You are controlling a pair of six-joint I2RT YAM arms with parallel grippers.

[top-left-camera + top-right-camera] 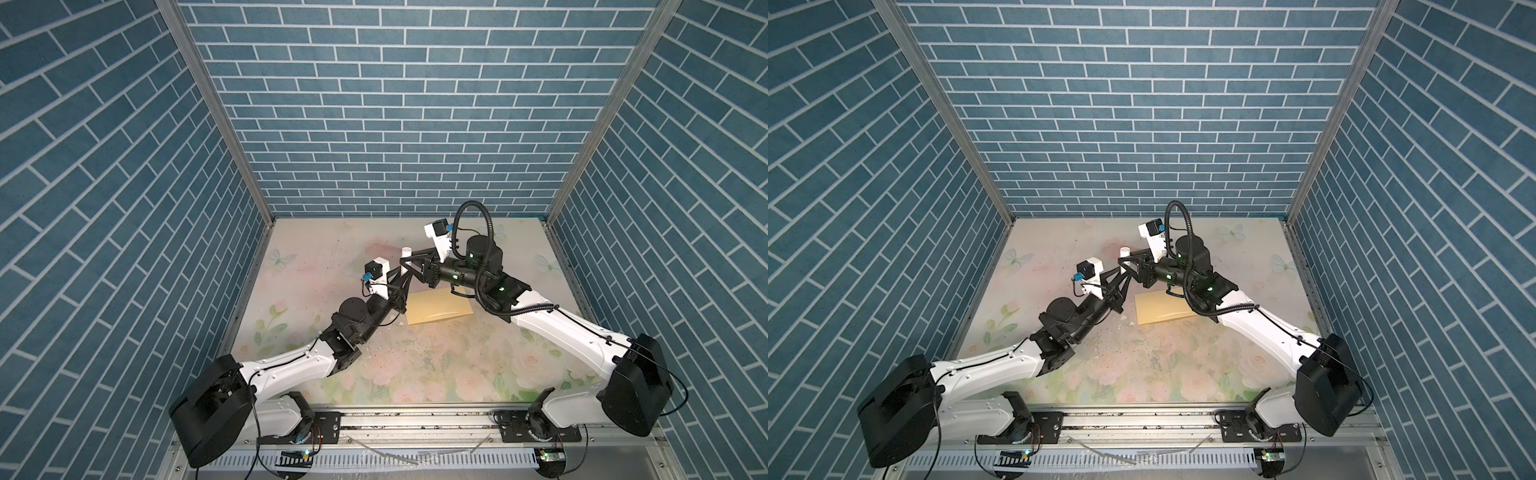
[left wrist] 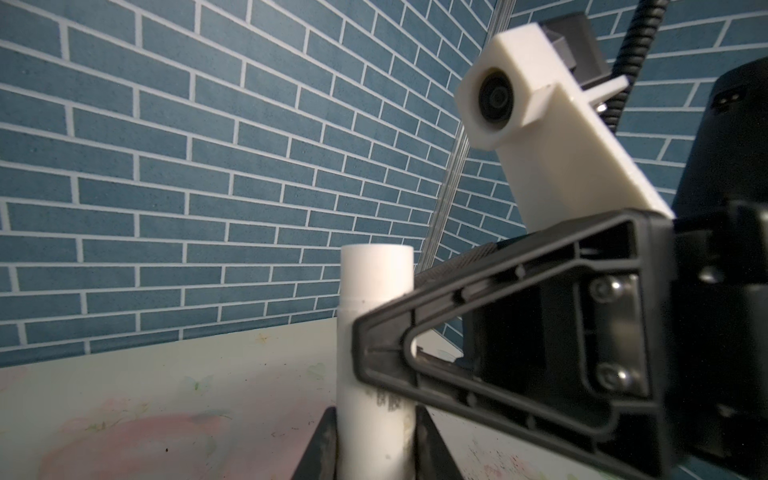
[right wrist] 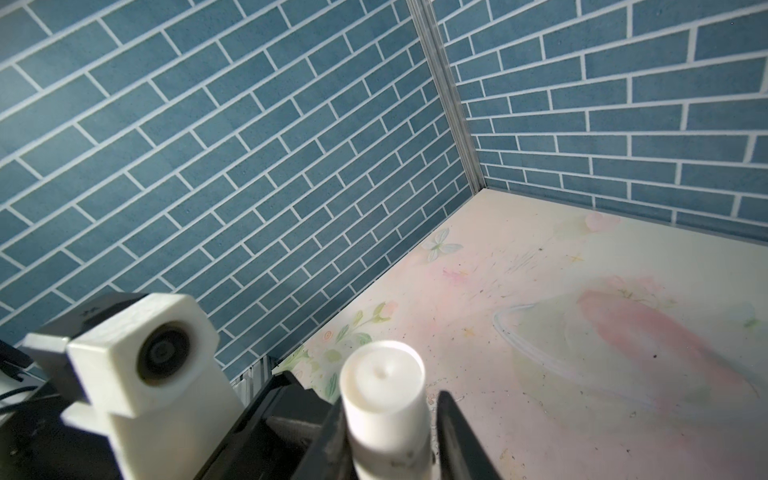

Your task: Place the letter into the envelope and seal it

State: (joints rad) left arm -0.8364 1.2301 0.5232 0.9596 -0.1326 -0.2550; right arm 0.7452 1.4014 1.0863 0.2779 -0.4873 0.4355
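The envelope [image 1: 440,307] [image 1: 1163,309] is a plain pale-yellow paper rectangle lying flat near the middle of the desk [image 1: 415,374], a little toward 3 o'clock. Its long edges run roughly from 9 to 3 o'clock, slightly skewed. A thin pale line slants along its near edge, and its far corner toward 1 o'clock is out of sight.

The white cylindrical plastic tube [image 2: 376,291] looks smooth and matt. Near it, the pale-yellow rectangular paper envelope [image 1: 440,307] looks matt.

envelope [image 1: 436,309] — far edge hidden under right arm [image 1: 536,307], white tube [image 2: 376,291] — lower end cut off, its print blurred
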